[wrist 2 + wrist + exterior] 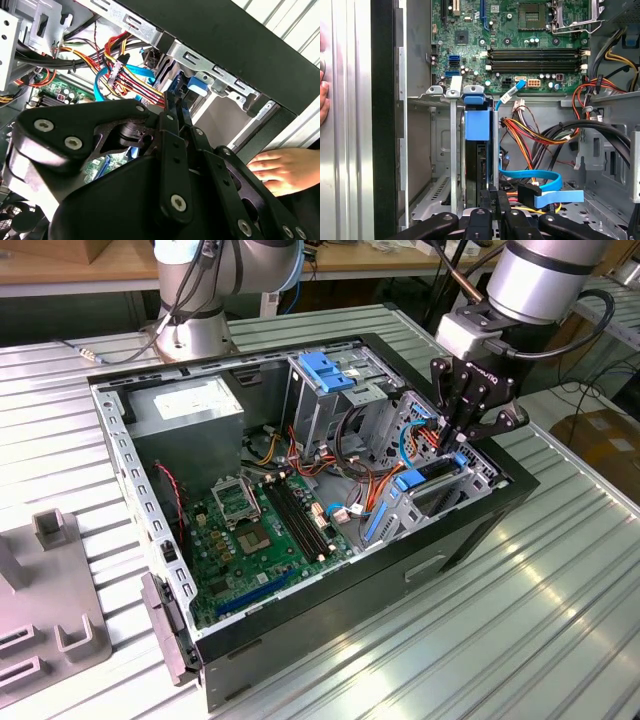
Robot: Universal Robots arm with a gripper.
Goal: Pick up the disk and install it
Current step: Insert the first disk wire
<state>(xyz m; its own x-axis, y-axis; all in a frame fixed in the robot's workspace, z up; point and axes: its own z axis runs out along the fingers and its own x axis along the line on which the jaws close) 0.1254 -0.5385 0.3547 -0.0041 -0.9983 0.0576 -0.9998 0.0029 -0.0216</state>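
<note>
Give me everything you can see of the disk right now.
The disk stands on edge in a slot of the silver bay near the open computer case's front wall: dark body, bright blue plastic carrier frame with a broad blue tab at its far end. The claw sits at its near edge, fingers closed on it. Blue and coloured cables run beside it.

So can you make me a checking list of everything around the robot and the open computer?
Surface: ribbed metal table, computer case lying open on it.
Job's things: the disk stands on edge in a bay slot near the case wall, blue frame showing.
Clutter: grey holder on the table.
Grippers: the gripper is down at the disk; fingers closed on its edge.
Cables: blue, red and yellow cables beside the disk.
Surroundings: a person's hand rests outside the case.
</note>
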